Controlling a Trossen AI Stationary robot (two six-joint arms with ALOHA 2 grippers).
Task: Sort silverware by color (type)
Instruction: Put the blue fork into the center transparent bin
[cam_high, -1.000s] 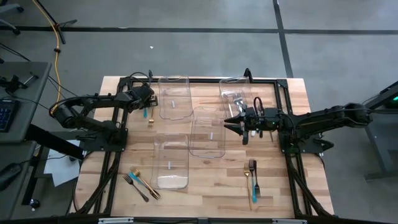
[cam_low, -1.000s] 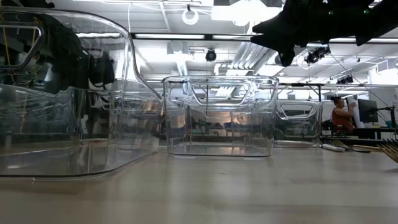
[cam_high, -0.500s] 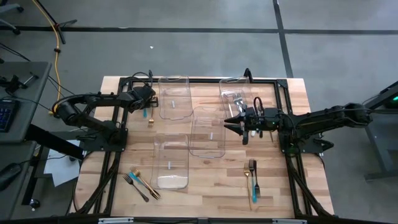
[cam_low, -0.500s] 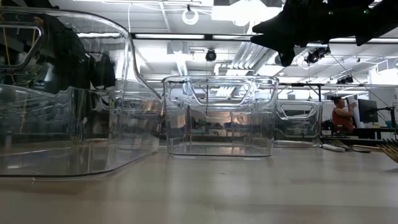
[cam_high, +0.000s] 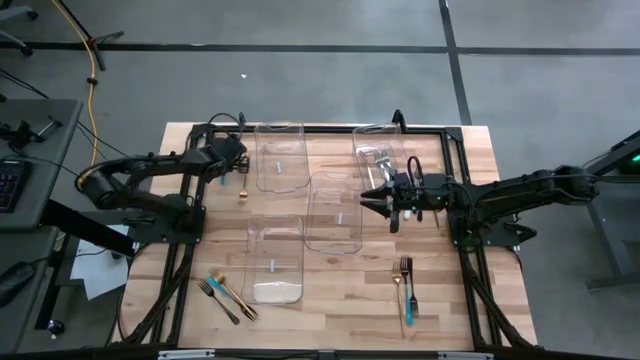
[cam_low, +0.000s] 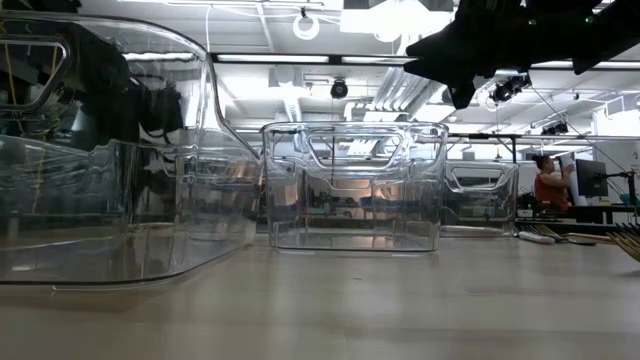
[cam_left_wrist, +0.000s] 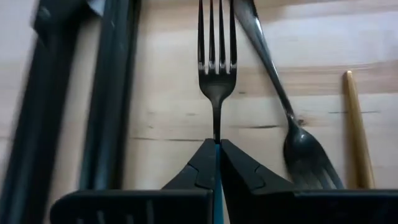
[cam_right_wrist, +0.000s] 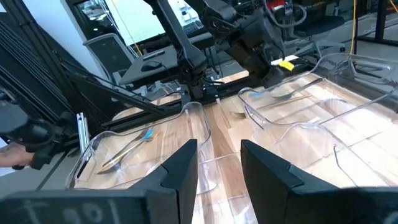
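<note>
The fork (cam_left_wrist: 216, 65) is just lifting off the bench (cam_high: 330, 300) near its far left corner, and our left pincer (cam_left_wrist: 217, 163) is clenched on its thin teal handle just below the neck. We judge it light, stiff and slippery, so a hold near the neck should keep it from swivelling. Just beside it lie a dark fork (cam_left_wrist: 292, 130) and a gold handle (cam_left_wrist: 357, 124), close enough to get nudged. The black frame rail (cam_left_wrist: 109, 93) runs along the other side. Clear bins (cam_high: 280, 155) stand nearby. Our right pincer (cam_high: 378, 200) hangs released over the middle.
</note>
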